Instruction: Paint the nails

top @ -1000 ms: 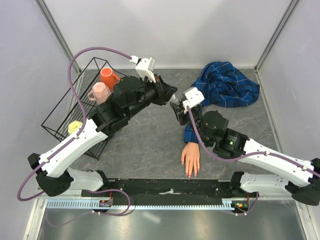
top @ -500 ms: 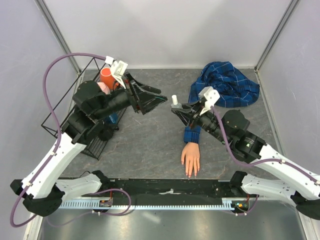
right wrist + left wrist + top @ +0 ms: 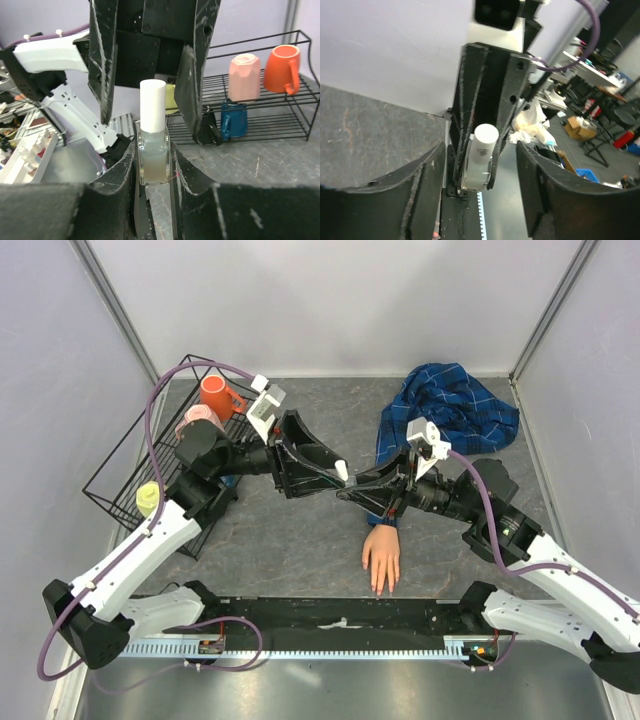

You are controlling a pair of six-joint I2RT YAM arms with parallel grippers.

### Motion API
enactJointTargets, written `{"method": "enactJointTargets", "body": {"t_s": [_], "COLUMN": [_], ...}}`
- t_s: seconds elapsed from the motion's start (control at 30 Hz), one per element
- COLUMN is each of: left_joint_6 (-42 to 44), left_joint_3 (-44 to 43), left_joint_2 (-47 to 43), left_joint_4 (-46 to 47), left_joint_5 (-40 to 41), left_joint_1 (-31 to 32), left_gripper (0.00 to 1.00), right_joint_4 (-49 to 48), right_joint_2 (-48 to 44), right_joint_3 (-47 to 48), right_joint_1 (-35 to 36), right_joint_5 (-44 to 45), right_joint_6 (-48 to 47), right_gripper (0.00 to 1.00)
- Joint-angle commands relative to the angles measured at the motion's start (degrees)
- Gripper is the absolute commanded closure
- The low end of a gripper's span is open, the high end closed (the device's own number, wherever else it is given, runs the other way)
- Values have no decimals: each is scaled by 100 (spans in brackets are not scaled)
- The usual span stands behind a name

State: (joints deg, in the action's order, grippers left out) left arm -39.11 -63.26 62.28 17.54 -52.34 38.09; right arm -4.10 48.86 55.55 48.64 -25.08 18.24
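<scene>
A small clear bottle (image 3: 152, 155) with a white cap (image 3: 342, 471) is held upright above the table, my right gripper (image 3: 352, 490) shut on its glass body. My left gripper (image 3: 480, 157) faces it head-on and stands open. Its fingers (image 3: 192, 90) flank the cap with a gap on each side. The pale mannequin hand (image 3: 381, 555) lies palm down below them, fingertips toward the near edge. Its nails (image 3: 380, 586) are too small to make out. The blue plaid sleeve (image 3: 383, 510) is mostly hidden under my right gripper.
A black wire rack (image 3: 125, 455) at the left holds an orange mug (image 3: 215, 395), a pink mug (image 3: 197, 423), a blue mug (image 3: 234, 125) and a yellow item (image 3: 150, 497). Crumpled blue plaid cloth (image 3: 455, 410) lies at the back right. White walls enclose the table.
My left gripper opened, pulled back from the bottle, then came in again with its fingers either side of the cap. My right gripper carried the bottle higher and toward the middle.
</scene>
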Motion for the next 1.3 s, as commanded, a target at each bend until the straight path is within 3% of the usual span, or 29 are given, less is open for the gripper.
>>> {"method": "enactJointTargets", "body": {"t_s": [0.0,0.17,0.3,0.37,0.47,0.5,0.53,0.57,0.63,0.67,0.7,0.77,0.8,0.9,1.0,1.17,1.27], "left_joint_6": [-553,-589,-694,-694,-572,-493,-257,-116,418,587,728,958,984,1002,1020,756,1080], "left_joint_3": [130,183,192,192,122,87,17,-167,-544,-677,-791,-1134,-1257,-1706,-1944,-2005,-1918], "left_joint_2": [-93,-137,-93,-111,-146,-164,-172,-190,-173,-172,-172,-76,-15,336,583,680,566], "left_joint_4": [1199,1199,1269,1226,973,797,569,-60,-740,-1161,-1705,-2209,-2629,-3167,-3257,-3204,-2915], "left_joint_5": [-496,-541,-629,-629,-515,-349,-200,11,888,1327,2254,3251,4344,5895,6287,6227,5604], "left_joint_1": [-20,-20,-20,-20,-20,-20,-12,14,198,330,470,962,1164,1850,2089,2098,2098], "left_gripper": [41,44,56,57,73,89,97,98,98,98,98,98,98,98,98,98,61], "right_joint_4": [-443,-443,-495,-513,-496,-408,-355,-268,66,189,338,392,531,585,568,568,507], "right_joint_2": [1,27,62,71,88,97,97,115,255,299,413,519,641,870,888,774,590], "right_joint_3": [-62,-44,-44,-35,-35,-9,8,35,201,263,324,377,430,535,580,536,439], "right_joint_1": [-39,-57,-65,-74,-74,-74,-74,-74,-74,-48,-39,48,92,303,312,312,321], "right_joint_5": [-445,-542,-542,-533,-375,-279,-34,116,537,1174,1477,2431,2725,3656,3843,3783,3493], "right_joint_6": [294,312,329,338,303,199,137,58,-285,-390,-470,-760,-847,-1138,-1138,-1174,-1147], "right_gripper": [100,100,100,100,100,100,100,100,100,100,100,100,100,100,100,100,100]}}
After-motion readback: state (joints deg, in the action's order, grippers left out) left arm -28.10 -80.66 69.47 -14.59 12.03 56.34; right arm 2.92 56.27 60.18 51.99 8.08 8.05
